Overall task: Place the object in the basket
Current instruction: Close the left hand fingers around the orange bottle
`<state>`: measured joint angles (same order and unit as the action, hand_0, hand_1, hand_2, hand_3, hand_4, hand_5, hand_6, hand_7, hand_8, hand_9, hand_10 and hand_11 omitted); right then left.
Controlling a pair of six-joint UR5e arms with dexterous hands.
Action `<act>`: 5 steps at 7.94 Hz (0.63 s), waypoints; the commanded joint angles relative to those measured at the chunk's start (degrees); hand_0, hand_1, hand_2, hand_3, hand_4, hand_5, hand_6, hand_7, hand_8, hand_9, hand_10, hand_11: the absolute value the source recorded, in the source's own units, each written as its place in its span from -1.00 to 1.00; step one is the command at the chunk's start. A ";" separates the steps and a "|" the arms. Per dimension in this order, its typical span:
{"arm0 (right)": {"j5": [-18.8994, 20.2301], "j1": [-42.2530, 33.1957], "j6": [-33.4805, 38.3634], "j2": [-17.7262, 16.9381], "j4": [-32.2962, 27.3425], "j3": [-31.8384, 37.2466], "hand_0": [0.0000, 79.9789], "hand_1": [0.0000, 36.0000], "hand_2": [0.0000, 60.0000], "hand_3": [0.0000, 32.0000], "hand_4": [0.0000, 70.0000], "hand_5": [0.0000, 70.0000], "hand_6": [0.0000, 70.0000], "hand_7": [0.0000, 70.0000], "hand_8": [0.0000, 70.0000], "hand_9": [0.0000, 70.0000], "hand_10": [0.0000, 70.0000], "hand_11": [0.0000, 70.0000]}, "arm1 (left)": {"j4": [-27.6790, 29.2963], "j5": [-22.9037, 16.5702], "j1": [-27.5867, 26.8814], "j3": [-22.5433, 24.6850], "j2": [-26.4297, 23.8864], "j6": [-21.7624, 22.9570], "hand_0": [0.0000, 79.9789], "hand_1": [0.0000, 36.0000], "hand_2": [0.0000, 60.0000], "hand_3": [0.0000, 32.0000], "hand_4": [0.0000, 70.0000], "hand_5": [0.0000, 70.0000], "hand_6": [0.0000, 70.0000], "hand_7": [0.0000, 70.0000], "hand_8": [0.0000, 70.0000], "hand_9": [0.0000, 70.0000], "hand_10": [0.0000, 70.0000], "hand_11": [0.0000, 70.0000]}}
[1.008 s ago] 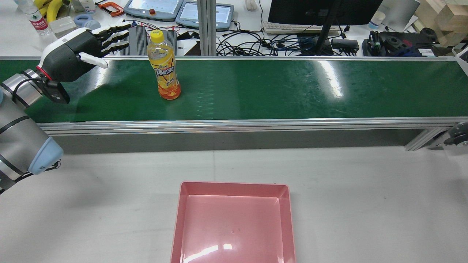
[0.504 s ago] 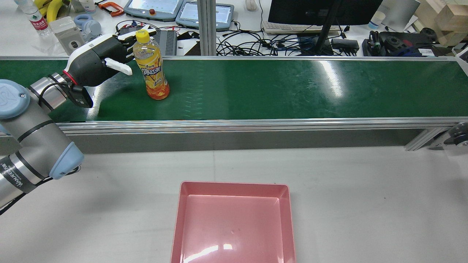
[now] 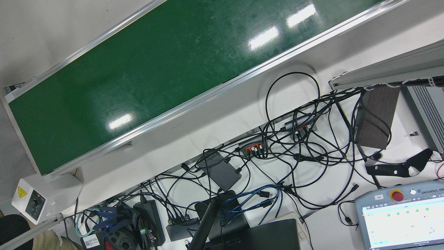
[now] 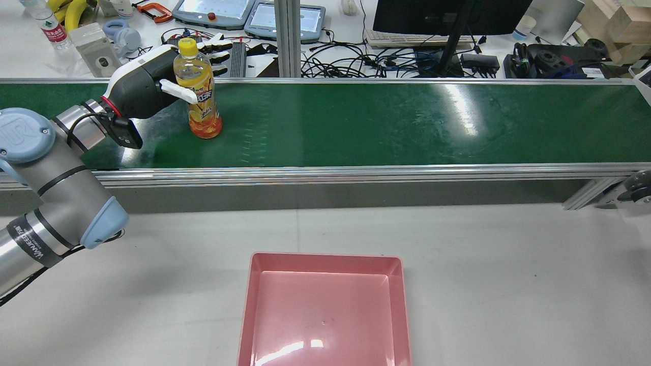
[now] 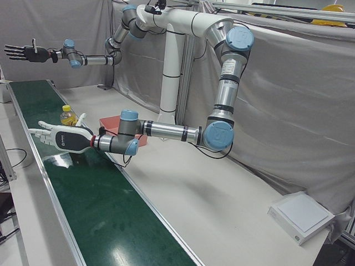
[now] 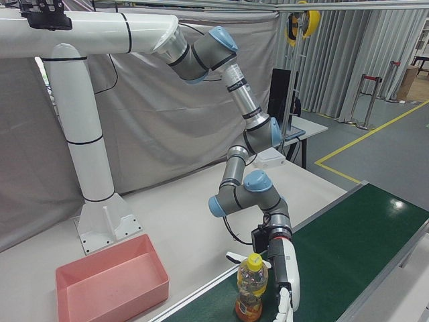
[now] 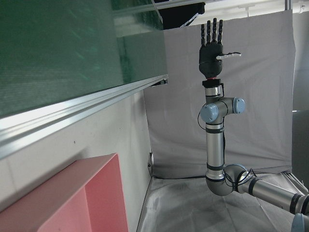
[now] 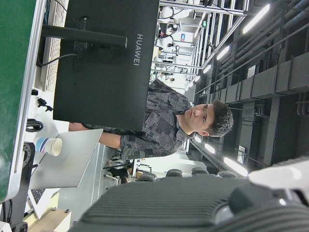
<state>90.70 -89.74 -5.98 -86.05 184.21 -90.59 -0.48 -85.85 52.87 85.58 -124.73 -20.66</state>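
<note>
Toward the left end of the green conveyor belt (image 4: 356, 122), as seen from the rear, an orange drink bottle (image 4: 198, 91) is found upright with its yellow cap on. The left hand (image 4: 147, 89) is positioned against it, fingers spread and not closed, the thumb across the label. The right hand (image 5: 25, 52) is raised, fingers apart, holding nothing. The pink basket (image 4: 325, 264) is located on the grey worktop's near edge.

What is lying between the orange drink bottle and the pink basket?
In the rear view, between the bottle and the basket: green belt, its metal rail, then bare table.
</note>
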 commanded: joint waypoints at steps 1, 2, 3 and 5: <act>0.00 0.00 0.00 0.00 0.01 -0.03 -1.00 -1.00 -1.00 -1.00 -1.00 -1.00 -1.00 -1.00 -1.00 -1.00 -1.00 -1.00 | -3.01 -0.02 -1.10 0.11 -1.04 0.00 0.26 -0.22 -0.63 -1.00 -0.25 0.14 -0.65 -0.36 -0.22 0.17 -0.03 0.40; 0.00 0.00 0.00 0.00 0.01 -0.03 -1.00 -1.00 -1.00 -1.00 -1.00 -1.00 -1.00 -1.00 -1.00 -1.00 -1.00 -1.00 | -4.51 0.07 -1.02 0.29 -1.39 0.09 0.33 -0.16 -0.04 -1.00 0.80 0.71 0.01 0.44 0.27 0.76 0.71 1.00; 0.00 0.00 0.00 0.00 0.01 -0.03 -1.00 -1.00 -1.00 -1.00 -1.00 -1.00 -1.00 -1.00 -1.00 -1.00 -1.00 -1.00 | -5.05 0.07 -1.02 0.46 -2.35 0.09 0.36 -0.15 0.57 -1.00 1.00 1.00 0.64 1.00 0.66 1.00 1.00 1.00; 0.00 0.00 0.00 0.00 0.01 -0.03 -1.00 -1.00 -1.00 -1.00 -1.00 -1.00 -1.00 -1.00 -1.00 -1.00 -1.00 -1.00 | -5.75 0.07 -1.19 2.82 -3.40 0.09 0.31 0.10 1.00 -1.00 1.00 1.00 1.00 1.00 1.00 1.00 1.00 1.00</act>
<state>90.70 -89.74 -5.98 -86.04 184.22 -90.61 -5.16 -85.79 51.83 86.27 -126.87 -20.58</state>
